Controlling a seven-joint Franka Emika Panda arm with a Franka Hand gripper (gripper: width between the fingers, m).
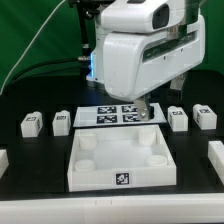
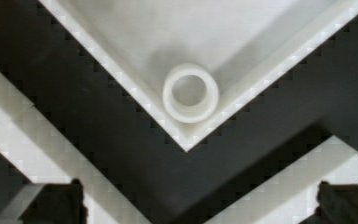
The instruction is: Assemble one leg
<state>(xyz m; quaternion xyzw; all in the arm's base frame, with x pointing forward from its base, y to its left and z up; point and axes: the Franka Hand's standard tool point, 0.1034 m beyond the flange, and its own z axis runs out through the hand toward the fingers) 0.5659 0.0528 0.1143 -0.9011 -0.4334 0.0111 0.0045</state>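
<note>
Four small white legs with marker tags lie on the black table, two at the exterior view's left and two at its right. The large white rimmed tray part lies in front of them. My gripper hangs over the tray's near right corner, apart from every leg. In the wrist view a tray corner with a round socket ring lies below my gripper. Its dark fingertips stand wide apart with nothing between them. No leg shows in the wrist view.
The marker board lies flat behind the tray, partly hidden by the arm. White parts stick in at the table's left edge and right edge. A green backdrop stands behind.
</note>
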